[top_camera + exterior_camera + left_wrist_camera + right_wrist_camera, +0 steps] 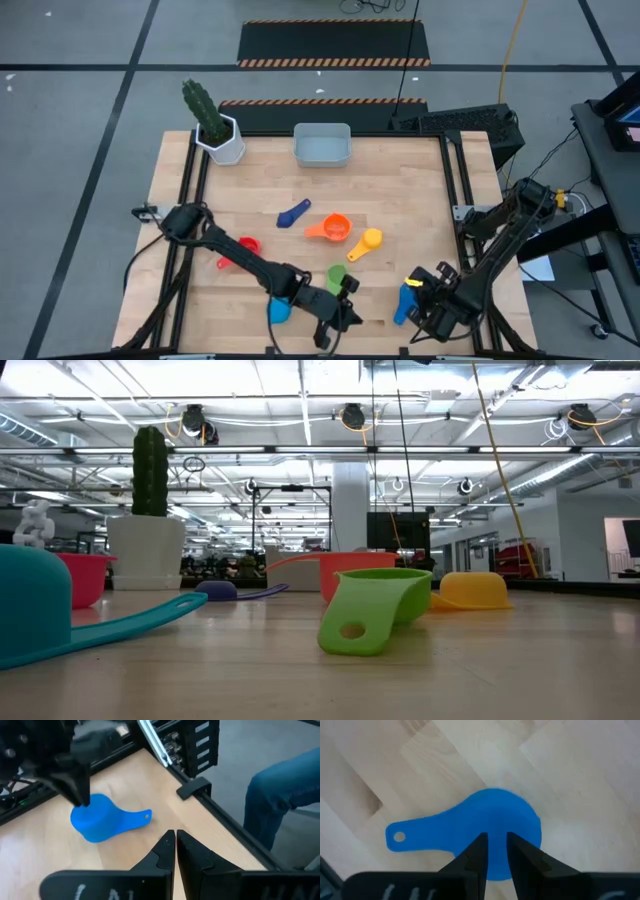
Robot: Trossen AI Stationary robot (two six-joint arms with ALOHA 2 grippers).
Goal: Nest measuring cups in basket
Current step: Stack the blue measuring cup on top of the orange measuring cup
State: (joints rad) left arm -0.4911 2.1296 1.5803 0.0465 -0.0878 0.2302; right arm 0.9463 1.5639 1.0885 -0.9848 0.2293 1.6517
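Seven measuring cups lie loose on the table: dark blue (293,213), orange (330,228), yellow (366,242), red (240,250), green (337,275), light blue (278,310) and a mid-blue one (405,300). The pale basket (322,145) stands at the far edge with nothing in it. My right gripper (494,847) points down over the mid-blue cup (490,827), which lies mouth down; its fingers are open by a narrow gap. My left gripper (176,845) is shut, near the table's near edge between the green and mid-blue cups, and touches nothing. My right gripper comes from above, its fingertips (82,800) at the upturned bottom (100,807) of the mid-blue cup, whose rim rests on the table. I cannot tell whether they touch it.
A white hexagonal pot with a cactus (220,135) stands at the far left corner beside the basket. Black frame rails (455,190) run along the table's sides. A person's leg in jeans (280,795) shows beyond the near edge. In the low view the light blue cup (375,605) lies closest.
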